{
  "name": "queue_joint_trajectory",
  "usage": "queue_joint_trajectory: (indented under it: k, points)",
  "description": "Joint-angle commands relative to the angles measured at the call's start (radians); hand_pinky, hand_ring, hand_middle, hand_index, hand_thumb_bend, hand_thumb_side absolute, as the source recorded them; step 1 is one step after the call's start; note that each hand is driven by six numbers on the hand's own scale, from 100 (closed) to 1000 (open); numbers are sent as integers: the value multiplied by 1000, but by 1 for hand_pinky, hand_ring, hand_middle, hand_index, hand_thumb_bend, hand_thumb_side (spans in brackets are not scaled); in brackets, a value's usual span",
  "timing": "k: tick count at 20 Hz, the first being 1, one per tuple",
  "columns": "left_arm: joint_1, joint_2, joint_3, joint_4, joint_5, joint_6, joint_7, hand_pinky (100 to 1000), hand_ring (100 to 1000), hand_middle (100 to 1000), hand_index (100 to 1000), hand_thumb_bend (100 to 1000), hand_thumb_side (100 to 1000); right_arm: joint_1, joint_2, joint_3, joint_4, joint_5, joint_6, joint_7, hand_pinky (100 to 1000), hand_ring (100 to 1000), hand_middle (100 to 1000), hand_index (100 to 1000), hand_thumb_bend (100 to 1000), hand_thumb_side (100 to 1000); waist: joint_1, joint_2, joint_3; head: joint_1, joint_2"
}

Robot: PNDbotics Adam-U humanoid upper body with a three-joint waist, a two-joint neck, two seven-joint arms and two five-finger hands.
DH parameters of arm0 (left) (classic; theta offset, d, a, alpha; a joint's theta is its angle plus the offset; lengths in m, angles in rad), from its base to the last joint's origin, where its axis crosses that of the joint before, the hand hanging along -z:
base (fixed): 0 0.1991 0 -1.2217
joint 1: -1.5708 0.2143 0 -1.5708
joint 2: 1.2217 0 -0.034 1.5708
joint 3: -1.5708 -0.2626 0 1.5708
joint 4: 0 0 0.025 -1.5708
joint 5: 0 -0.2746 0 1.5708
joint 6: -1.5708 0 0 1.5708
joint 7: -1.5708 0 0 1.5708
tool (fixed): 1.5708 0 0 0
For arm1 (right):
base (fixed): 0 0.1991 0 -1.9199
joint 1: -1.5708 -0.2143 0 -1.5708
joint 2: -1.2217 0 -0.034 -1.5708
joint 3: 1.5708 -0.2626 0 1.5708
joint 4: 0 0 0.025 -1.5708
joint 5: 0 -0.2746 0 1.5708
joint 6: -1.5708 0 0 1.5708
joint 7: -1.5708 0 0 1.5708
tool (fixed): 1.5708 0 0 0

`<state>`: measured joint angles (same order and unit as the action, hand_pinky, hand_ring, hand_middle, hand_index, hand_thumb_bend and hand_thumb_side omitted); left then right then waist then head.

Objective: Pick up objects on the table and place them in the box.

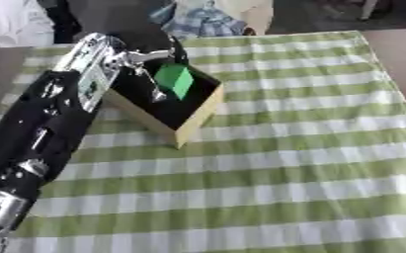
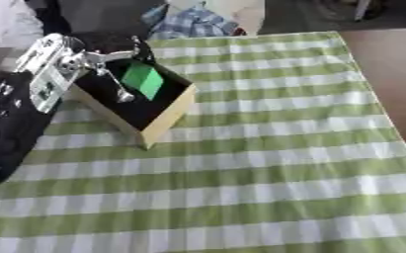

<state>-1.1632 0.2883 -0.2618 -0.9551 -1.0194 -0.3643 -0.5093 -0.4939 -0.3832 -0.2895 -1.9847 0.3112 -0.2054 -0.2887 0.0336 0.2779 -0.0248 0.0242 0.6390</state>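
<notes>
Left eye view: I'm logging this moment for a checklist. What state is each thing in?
Box: open-topped, upright on the cloth, dark inside.
Green block: inside the box opening, tilted, at the left hand's fingers; whether gripped or released is unclear.
Left hand: over the box, fingers reaching down into it.
Right hand: not in view.
Checked cloth: spread flat over the table, bare of other objects where visible.

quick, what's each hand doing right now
Left hand: over the box, fingers beside the green block.
Right hand: not in view.
</notes>
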Motion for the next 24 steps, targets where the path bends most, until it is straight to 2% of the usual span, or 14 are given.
queue_joint_trajectory:
  k: [1,3,6,10,13,15,20,24]
  points:
    - [-22,3,12,4,-22,5,20,433,519,537,707,179,100,-15,-13,-10,-15,-8,-2,-2,556,786,713,894,100,1000,-3,-17,-3,2,-13]
    - [-18,0,13,11,-34,10,26,493,570,581,732,222,100,-14,-12,-11,-15,-8,-2,-4,555,786,713,894,100,1000,-3,-17,-4,1,-13]
    - [-14,-2,13,18,-56,10,31,655,719,677,788,337,116,-13,-12,-13,-15,-8,-1,-5,555,786,712,894,100,1000,-4,-17,-5,1,-13]
    - [-13,-2,14,18,-93,-1,31,729,809,783,852,459,238,-11,-10,-14,-15,-8,-1,-6,554,786,712,894,100,1000,-4,-18,-4,1,-10]
    - [-12,-2,16,18,-116,-12,26,790,856,826,871,517,206,-8,-9,-15,-15,-8,0,-7,554,786,711,894,100,1000,-6,-19,-4,1,-9]
    - [-12,-1,21,17,-124,-19,22,786,853,821,869,506,213,-7,-8,-16,-15,-8,1,-8,554,786,711,894,100,1000,-6,-20,-4,1,-7]
    - [-11,1,34,-5,-96,-20,37,751,829,792,857,385,163,-3,-6,-17,-15,-8,6,-8,553,786,711,894,100,1000,-5,-25,-2,-1,-2]
    - [-13,9,45,-48,-46,3,56,710,794,759,843,269,125,-3,-8,-16,-15,-7,5,-9,556,787,713,894,100,1000,-5,-31,-1,-3,3]
